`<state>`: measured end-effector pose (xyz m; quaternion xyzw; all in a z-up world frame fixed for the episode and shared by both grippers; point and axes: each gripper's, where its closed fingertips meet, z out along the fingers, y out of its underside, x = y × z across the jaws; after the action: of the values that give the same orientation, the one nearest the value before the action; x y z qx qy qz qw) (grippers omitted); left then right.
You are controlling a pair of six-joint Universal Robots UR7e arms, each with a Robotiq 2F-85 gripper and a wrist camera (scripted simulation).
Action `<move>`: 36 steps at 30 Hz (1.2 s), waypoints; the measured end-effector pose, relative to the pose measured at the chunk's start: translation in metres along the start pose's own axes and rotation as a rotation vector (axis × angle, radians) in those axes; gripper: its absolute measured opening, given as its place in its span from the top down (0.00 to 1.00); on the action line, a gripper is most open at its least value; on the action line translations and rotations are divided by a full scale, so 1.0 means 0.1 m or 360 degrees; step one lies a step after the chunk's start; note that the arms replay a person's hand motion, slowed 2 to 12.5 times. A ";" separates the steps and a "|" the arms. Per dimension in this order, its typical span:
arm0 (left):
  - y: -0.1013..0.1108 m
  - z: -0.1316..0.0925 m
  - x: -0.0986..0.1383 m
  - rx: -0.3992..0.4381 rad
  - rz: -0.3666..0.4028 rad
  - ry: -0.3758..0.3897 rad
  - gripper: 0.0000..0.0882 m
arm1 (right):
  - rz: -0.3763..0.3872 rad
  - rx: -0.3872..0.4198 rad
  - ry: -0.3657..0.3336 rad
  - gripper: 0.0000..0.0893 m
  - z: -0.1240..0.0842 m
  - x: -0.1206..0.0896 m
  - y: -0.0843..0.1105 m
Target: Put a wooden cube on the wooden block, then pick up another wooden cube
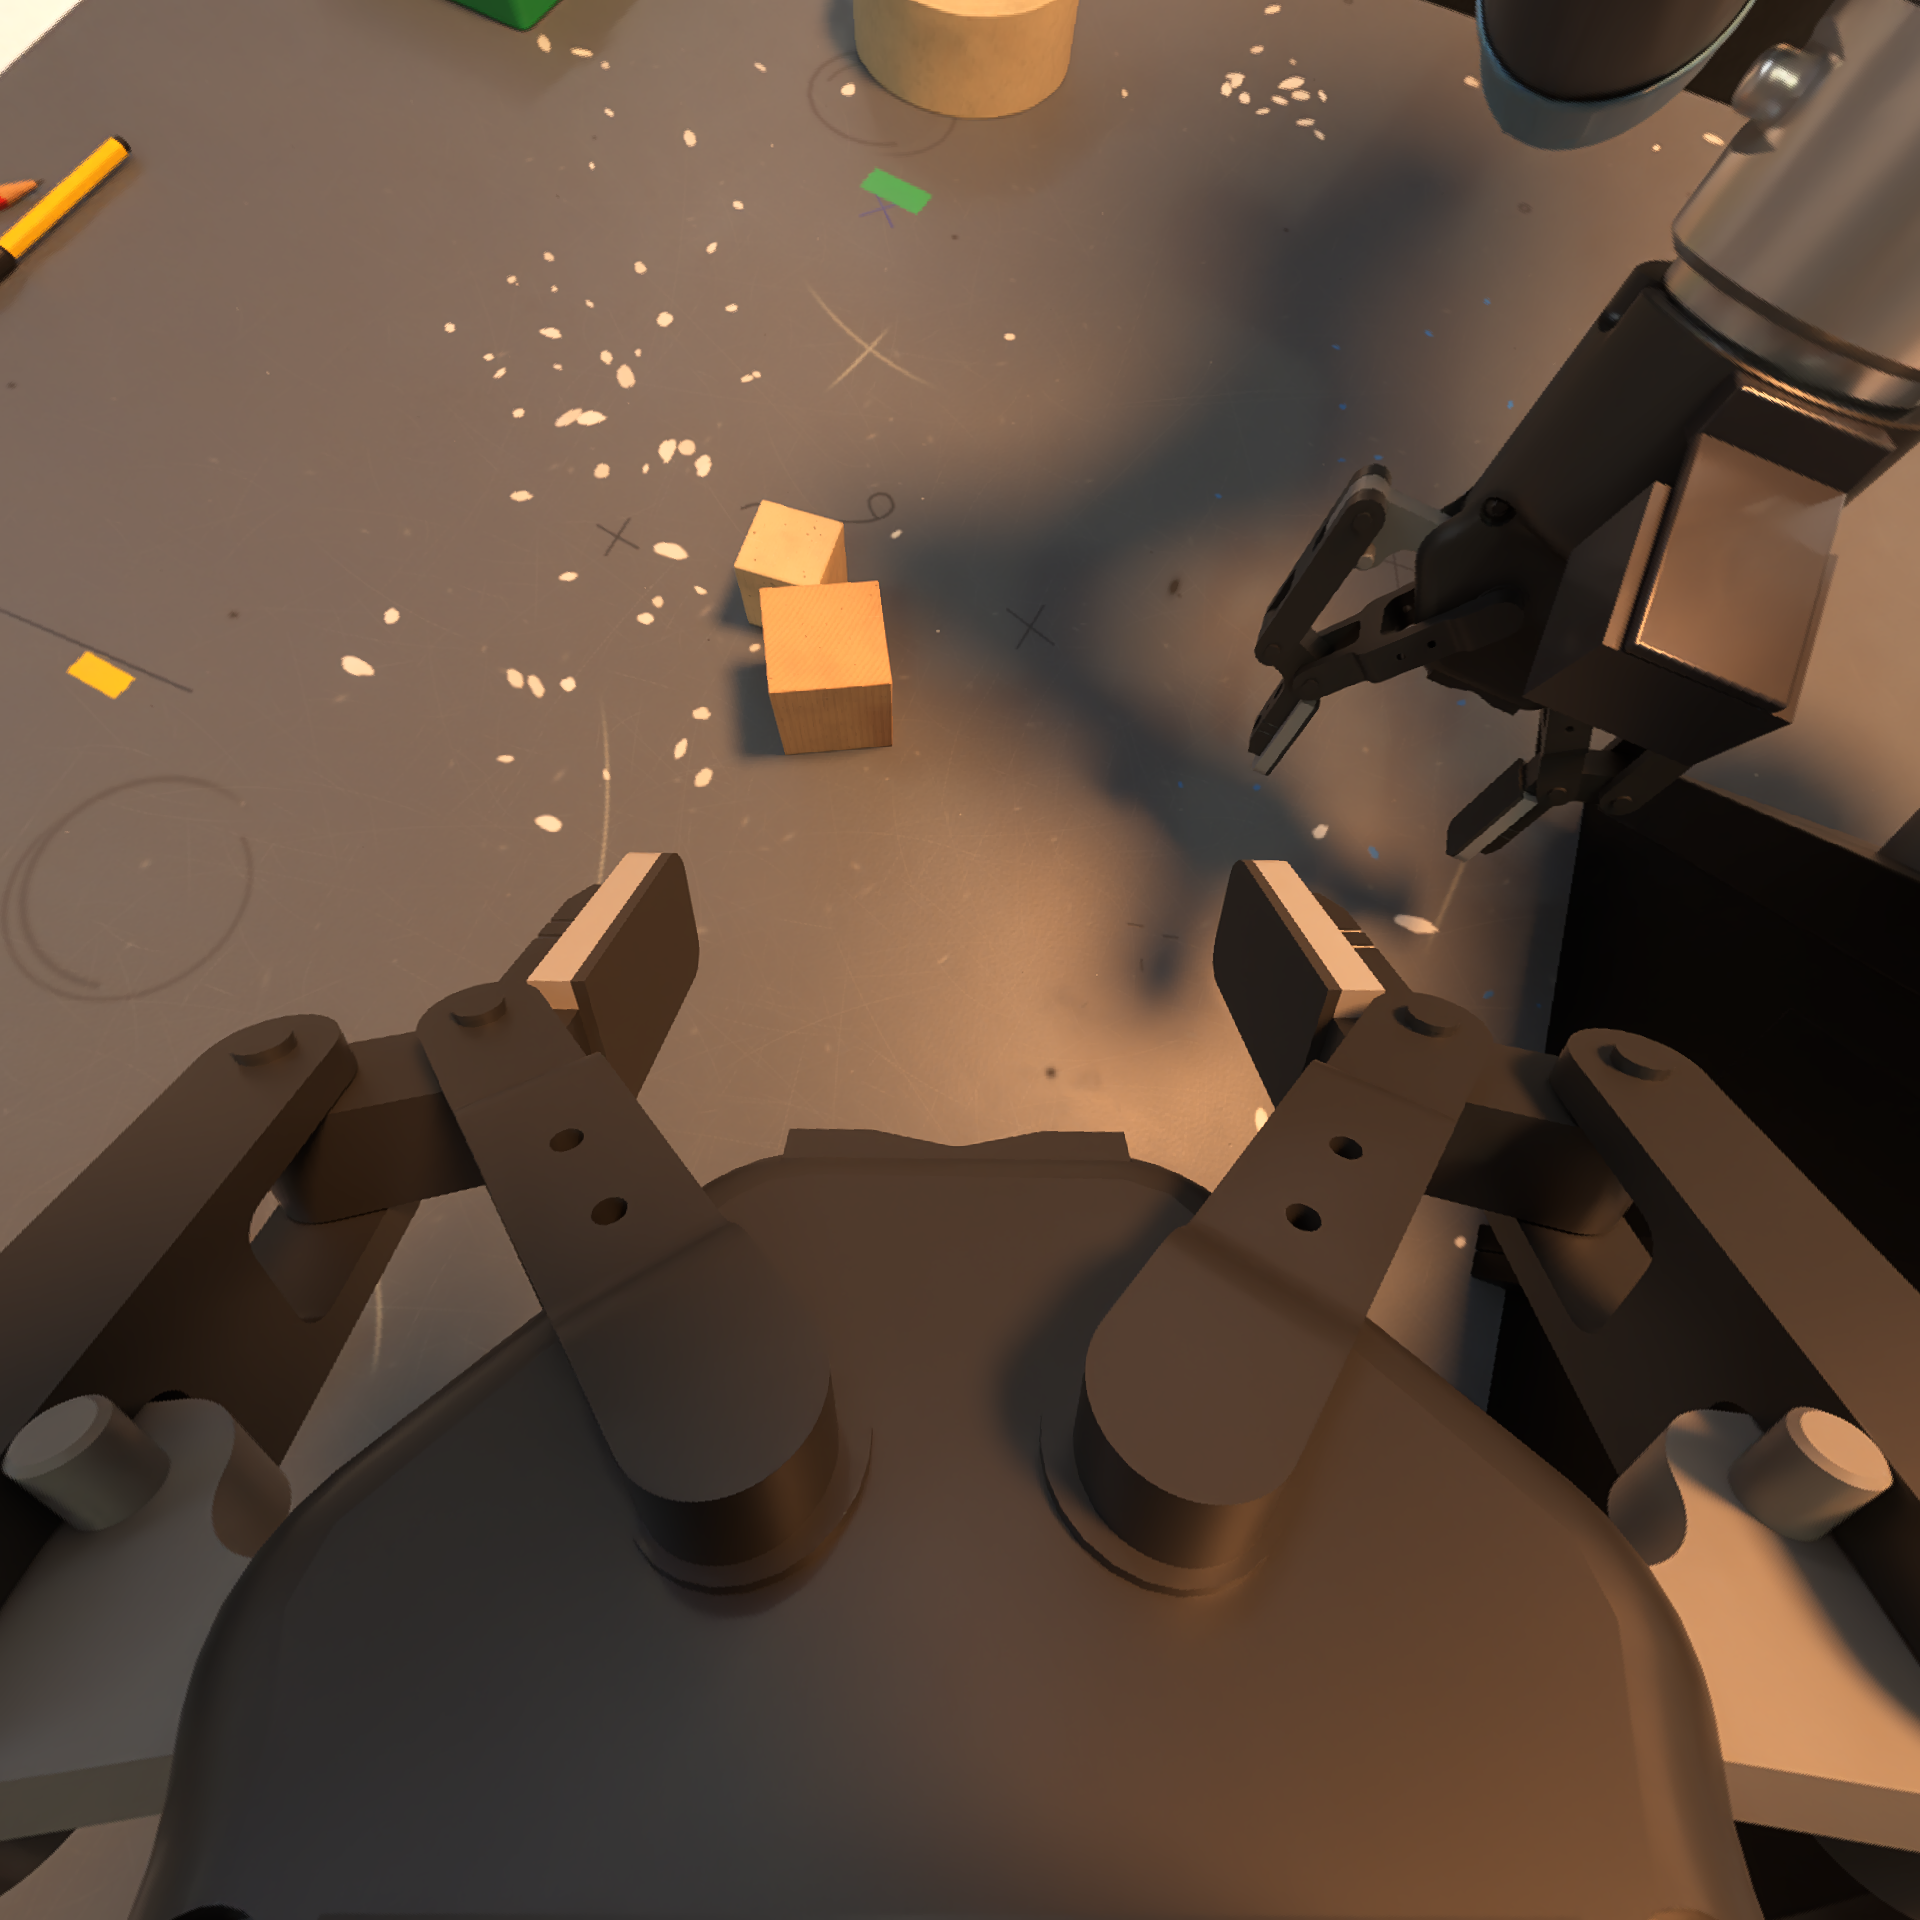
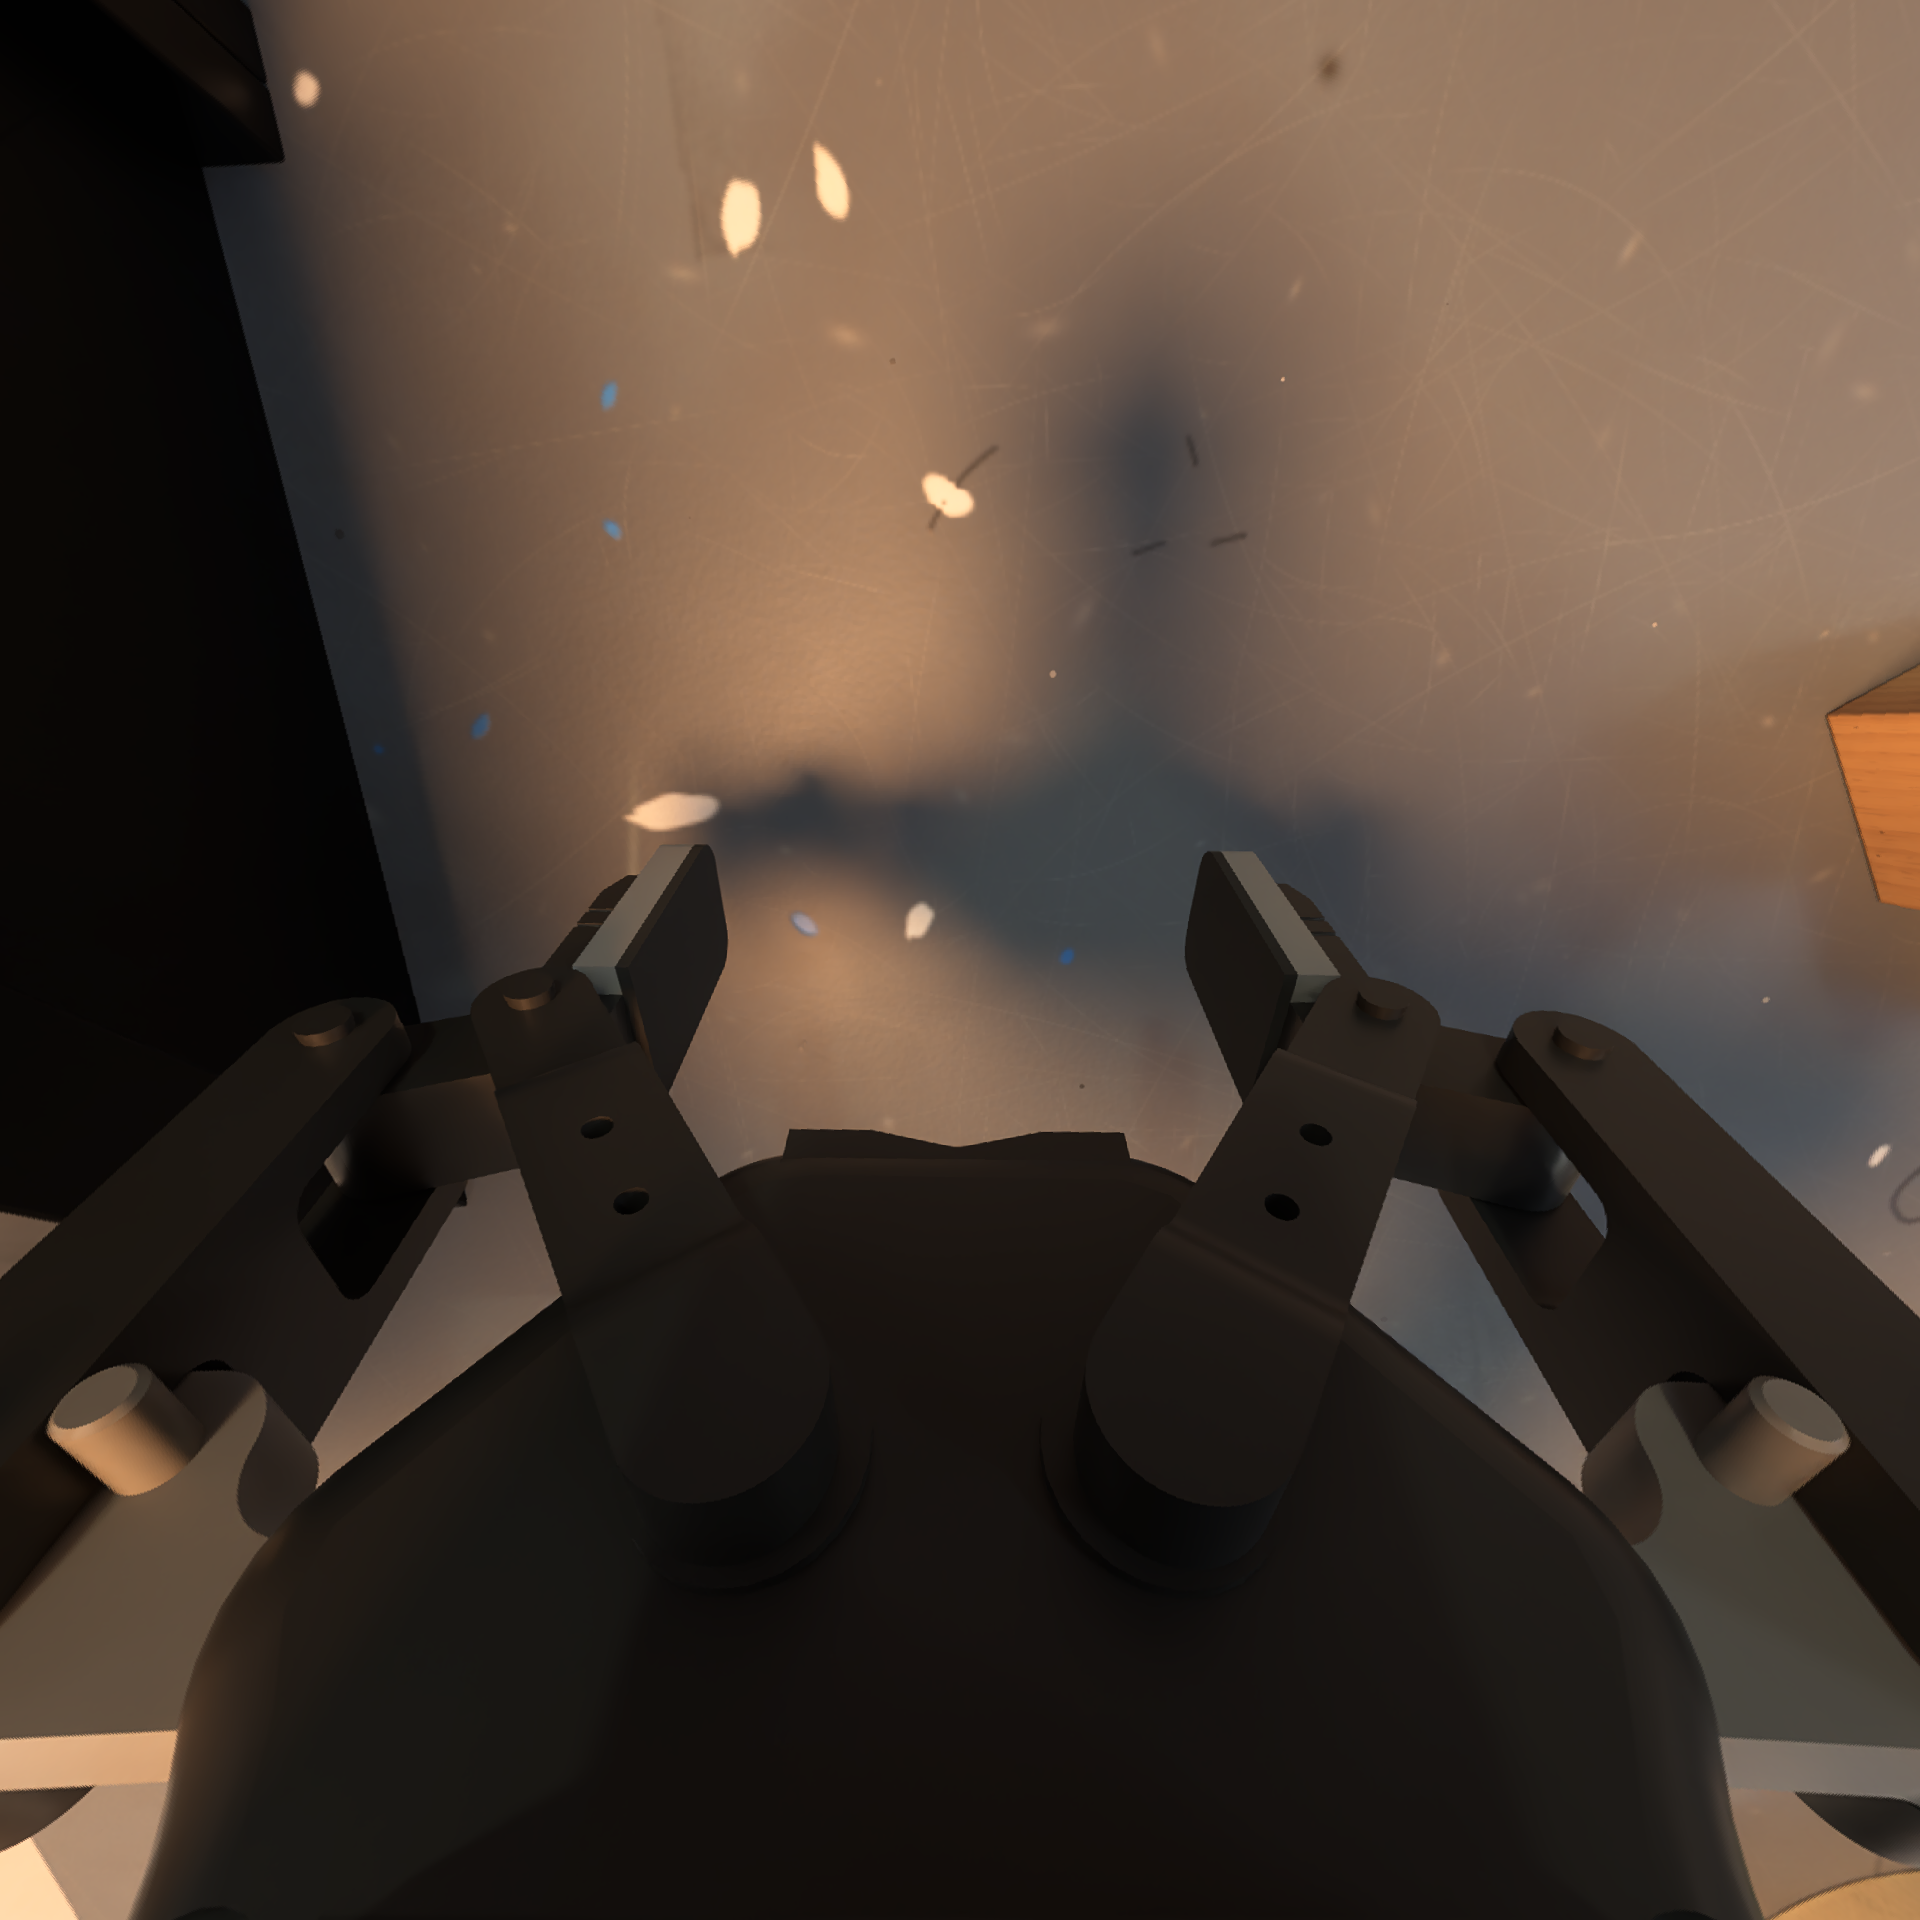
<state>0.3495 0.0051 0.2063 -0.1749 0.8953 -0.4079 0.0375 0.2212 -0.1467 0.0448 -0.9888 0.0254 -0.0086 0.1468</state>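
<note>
Nearest our left wrist camera, our left tool (image 1: 956, 935) hangs above the bench (image 1: 312, 499) with its jaws spread wide and nothing between its pads. Ahead of it on the speckled grey surface lie two wooden cubes: the nearer cube (image 1: 828, 665), a warm orange-brown, and the paler cube (image 1: 790, 551) just behind it, the two touching or very nearly so at a corner; we cannot tell which. Neither cube is stacked on anything. At the far edge a round wooden block (image 1: 966, 52) stands upright, well apart from the cubes. A green block (image 1: 509, 10) shows at the top edge, and a yellow pencil (image 1: 62, 203) lies at the far left. To the right, our right tool (image 1: 1382, 774) hovers over the bench, tilted downward, jaws likewise wide apart and empty. From the right wrist camera, that tool (image 2: 956, 925) faces bare scratched bench (image 2: 1351, 312), with a corner of an orange-brown cube (image 2: 1881, 800) at the right edge, well clear of its fingers.
</note>
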 end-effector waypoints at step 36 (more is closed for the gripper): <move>-0.01 1.65 -0.39 -0.0620 -0.0143 -0.0125 0.03 | 0.0062 0.0039 0.0026 0.14 -0.11 -0.02 0.08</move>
<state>0.4212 -0.1003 0.0946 -0.2342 0.9465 -0.2210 0.0195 0.2186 -0.1577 0.0527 -0.9861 0.0457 -0.0142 0.1590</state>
